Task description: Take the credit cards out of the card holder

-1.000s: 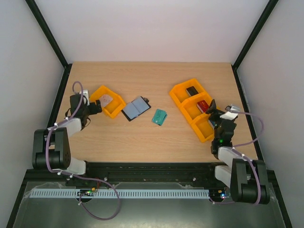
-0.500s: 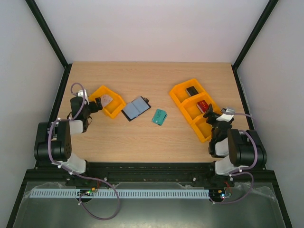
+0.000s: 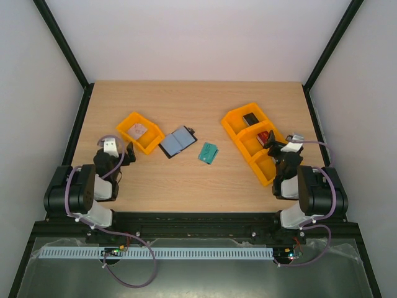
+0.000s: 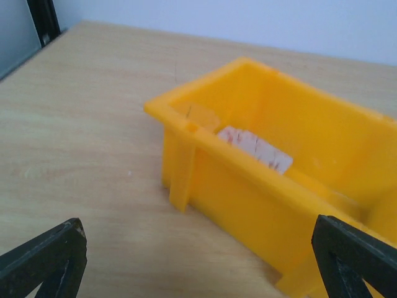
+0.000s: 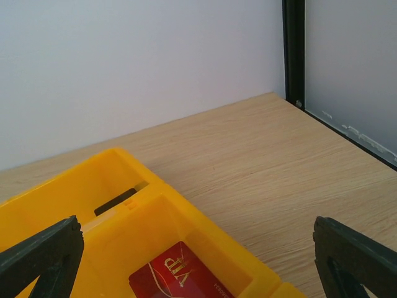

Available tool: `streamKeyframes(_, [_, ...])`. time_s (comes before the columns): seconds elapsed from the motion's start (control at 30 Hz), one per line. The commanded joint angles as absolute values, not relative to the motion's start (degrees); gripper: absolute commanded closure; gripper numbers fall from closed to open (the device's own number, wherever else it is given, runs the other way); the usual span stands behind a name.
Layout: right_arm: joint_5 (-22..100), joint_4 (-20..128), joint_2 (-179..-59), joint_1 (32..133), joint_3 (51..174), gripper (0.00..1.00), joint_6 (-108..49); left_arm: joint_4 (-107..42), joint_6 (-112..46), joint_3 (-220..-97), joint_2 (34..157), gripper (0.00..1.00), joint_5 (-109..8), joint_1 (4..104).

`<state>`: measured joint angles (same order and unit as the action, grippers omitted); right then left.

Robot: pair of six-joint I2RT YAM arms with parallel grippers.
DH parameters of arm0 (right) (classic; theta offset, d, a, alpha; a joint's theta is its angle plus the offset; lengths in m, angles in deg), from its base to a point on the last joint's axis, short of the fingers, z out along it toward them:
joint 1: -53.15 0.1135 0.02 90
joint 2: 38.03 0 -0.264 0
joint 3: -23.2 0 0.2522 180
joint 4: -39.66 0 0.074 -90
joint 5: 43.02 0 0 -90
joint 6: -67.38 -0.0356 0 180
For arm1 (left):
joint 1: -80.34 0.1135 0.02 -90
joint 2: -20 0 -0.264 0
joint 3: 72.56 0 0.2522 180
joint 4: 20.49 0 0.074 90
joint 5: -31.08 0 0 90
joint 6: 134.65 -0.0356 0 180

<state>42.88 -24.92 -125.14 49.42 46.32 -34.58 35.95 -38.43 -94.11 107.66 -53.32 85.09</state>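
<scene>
At the near edge of the desk (image 3: 186,180) both arms are folded back low. The left claw (image 3: 126,153) is spread wide and pinches nothing. Just ahead of it a small orange tray (image 4: 236,198) holding a pale plate (image 4: 254,148) stands between it and the card holder (image 3: 178,141). The right claw (image 3: 274,147), also spread and bare, hangs at the right edge of a long orange three-part tray (image 3: 232,121) with a red card (image 5: 180,276) in its middle compartment. Between the trays the credit cards (image 3: 208,153) lie on bare wood, near the open card holder but apart from it. A black block (image 3: 250,118) sits in the long tray's far compartment.
</scene>
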Motion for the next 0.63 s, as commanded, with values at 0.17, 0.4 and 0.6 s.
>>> streamKeyframes(0.17, [44.16, -24.62, -125.40, 49.81, 47.12, 0.01, -33.55, 44.30, -39.69, -98.08, 108.10, 0.01, -54.30, 84.78])
streamKeyframes(0.4, [44.44, -24.12, -125.52, 50.01, 47.38, 0.01, -33.44, 43.64, -39.99, -98.62, 107.96, 0.01, -55.49, 84.16])
streamKeyframes(0.6, [46.97, -22.01, -125.53, 51.36, 48.53, 0.01, -32.69, 41.19, -40.31, -99.16, 107.98, 0.01, -56.30, 83.67])
